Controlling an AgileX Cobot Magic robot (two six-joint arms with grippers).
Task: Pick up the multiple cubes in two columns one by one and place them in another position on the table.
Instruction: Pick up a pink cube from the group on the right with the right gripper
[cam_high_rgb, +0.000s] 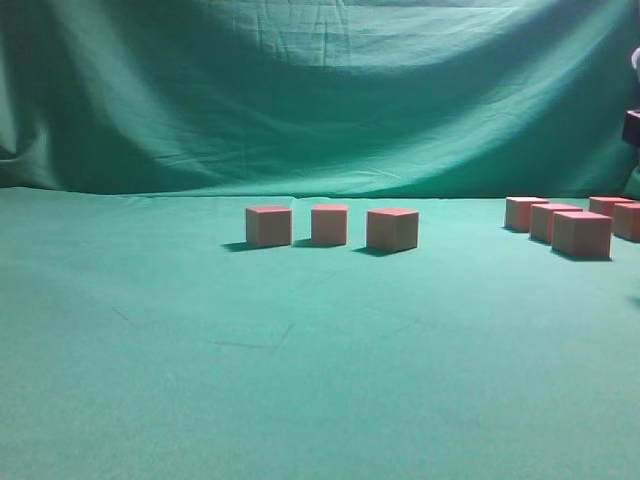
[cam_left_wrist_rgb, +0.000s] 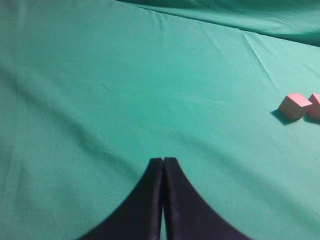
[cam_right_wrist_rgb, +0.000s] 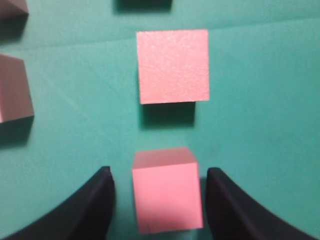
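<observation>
Three cubes stand in a row at mid-table (cam_high_rgb: 269, 226), (cam_high_rgb: 329, 224), (cam_high_rgb: 392, 229). Several more cubes cluster at the right, such as one in front (cam_high_rgb: 582, 234) and one behind (cam_high_rgb: 524, 213). My right gripper (cam_right_wrist_rgb: 159, 171) is open and straddles one cube (cam_right_wrist_rgb: 167, 197), with a gap on each side. Another cube (cam_right_wrist_rgb: 173, 65) lies just ahead of it and two more sit at the left (cam_right_wrist_rgb: 14, 87). My left gripper (cam_left_wrist_rgb: 163, 160) is shut and empty over bare table (cam_left_wrist_rgb: 125, 90). Two cubes (cam_left_wrist_rgb: 295, 105) show far to its right.
A wrinkled green backdrop cloth (cam_high_rgb: 320, 90) hangs behind the table. A dark part of the right arm (cam_high_rgb: 632, 125) shows at the right edge of the exterior view. The green table (cam_high_rgb: 200, 350) stretches wide in front and to the left.
</observation>
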